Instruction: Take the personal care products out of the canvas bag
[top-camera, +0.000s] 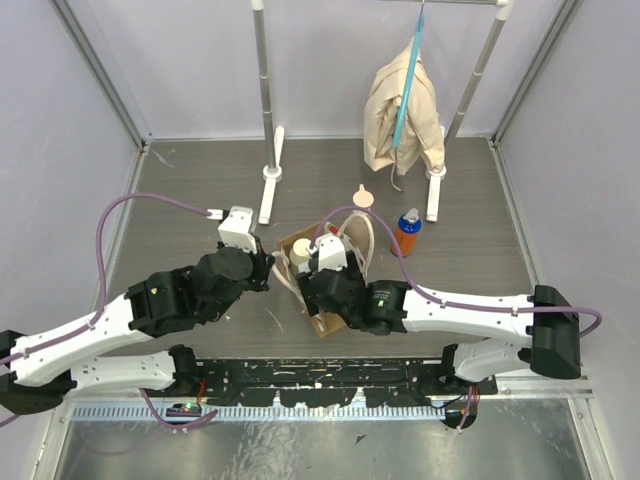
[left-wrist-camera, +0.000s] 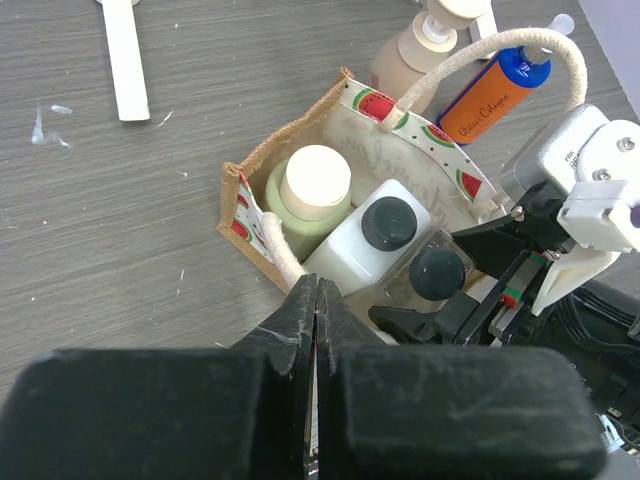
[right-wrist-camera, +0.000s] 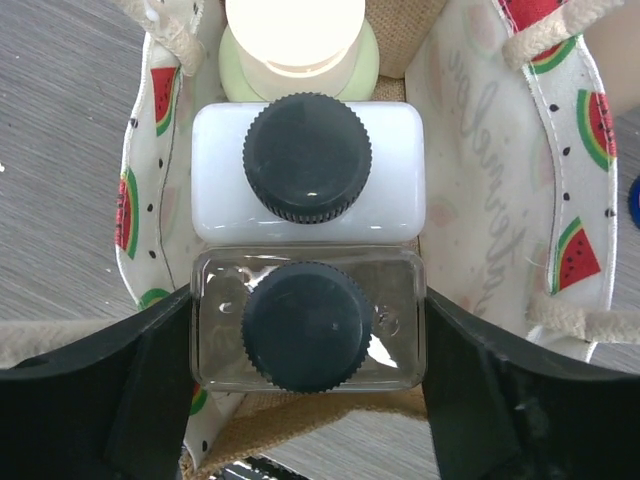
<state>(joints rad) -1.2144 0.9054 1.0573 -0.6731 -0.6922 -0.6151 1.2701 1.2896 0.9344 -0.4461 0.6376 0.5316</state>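
The canvas bag (left-wrist-camera: 290, 125) stands on the table with watermelon trim and cream handles. It holds a cream-capped green bottle (right-wrist-camera: 295, 30), a white bottle with a dark grey cap (right-wrist-camera: 225, 200) and a clear bottle with a dark cap (right-wrist-camera: 305, 325). My right gripper (right-wrist-camera: 308, 320) reaches into the bag, its fingers pressed on both sides of the clear bottle. My left gripper (left-wrist-camera: 318, 285) is shut and empty in the air to the left of the bag. The beige pump-top bottle (top-camera: 362, 197) and the blue bottle with an orange band (top-camera: 408, 232) stand outside, behind the bag.
A rack at the back carries a beige draped cloth on a blue hanger (top-camera: 403, 115). Its white feet (top-camera: 270, 180) rest on the table to the left and right. Walls close in both sides.
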